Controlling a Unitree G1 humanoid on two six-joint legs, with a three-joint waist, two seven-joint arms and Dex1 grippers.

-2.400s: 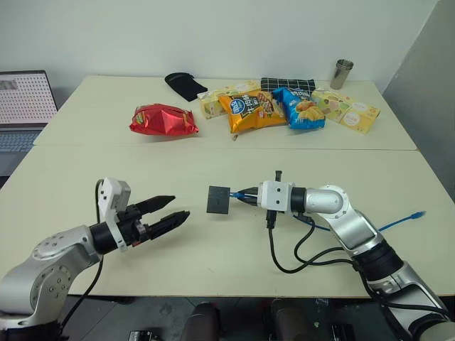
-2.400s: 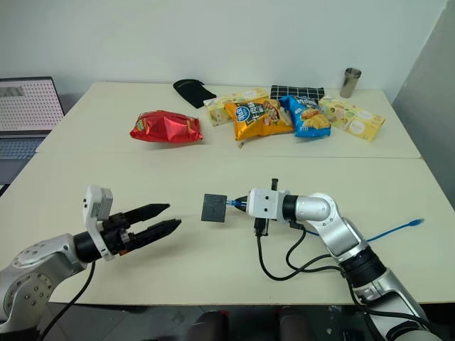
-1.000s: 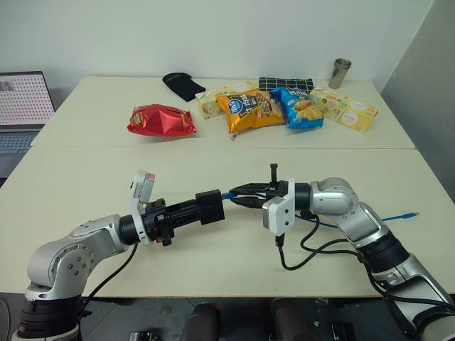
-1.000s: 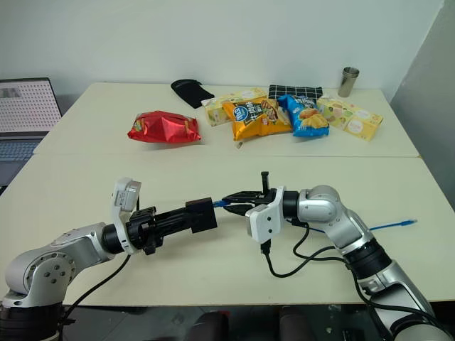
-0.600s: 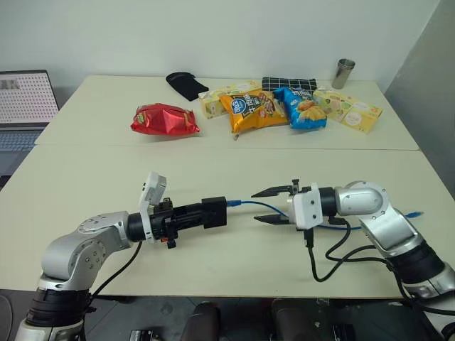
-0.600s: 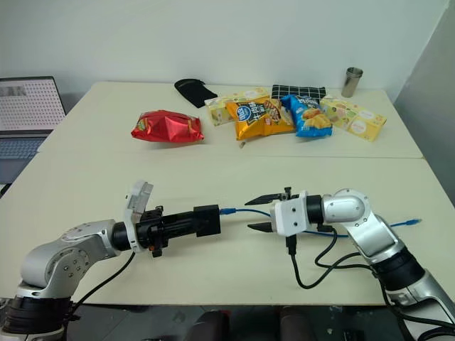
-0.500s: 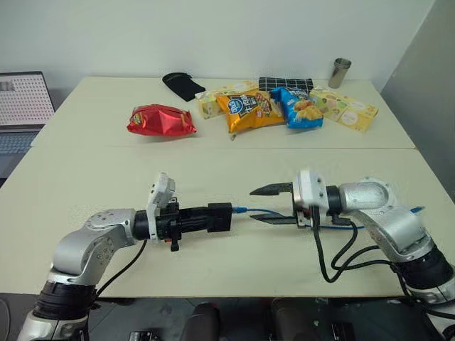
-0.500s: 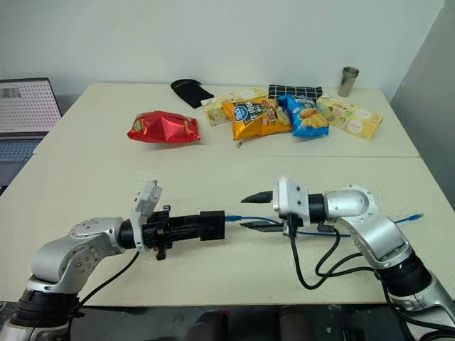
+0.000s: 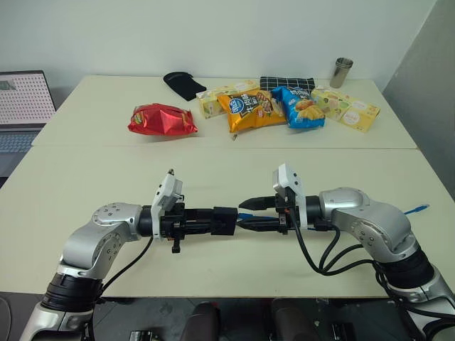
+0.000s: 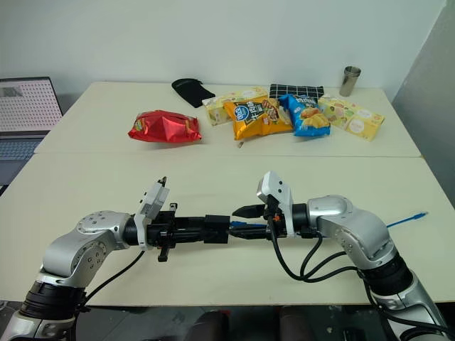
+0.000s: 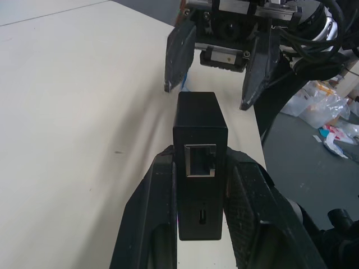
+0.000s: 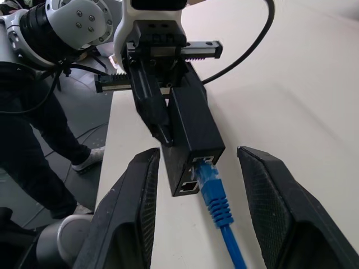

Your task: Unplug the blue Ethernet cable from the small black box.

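Note:
The small black box (image 11: 199, 134) is clamped between my left gripper's (image 9: 217, 222) two fingers, lifted well above the table. The blue Ethernet cable's (image 12: 212, 185) plug sits in a port on the box's far face (image 12: 193, 131). My right gripper (image 12: 197, 152) faces the left one, open, with one finger on each side of the plug and the box end, touching neither. From there the cable runs back under my right arm, and its free end (image 9: 418, 209) lies on the table at the right.
Along the far side of the table lie a red snack bag (image 9: 162, 119), a black glove (image 9: 183, 84), orange and blue snack bags (image 9: 274, 108), a yellow carton (image 9: 346, 108), a checked pouch (image 9: 286, 83) and a metal cup (image 9: 342, 72). A laptop (image 9: 25, 99) stands at far left.
My right gripper let go of the plug, opened, drew back to the right and rolled, then came in again around the plug. My left gripper has taken hold of the box.

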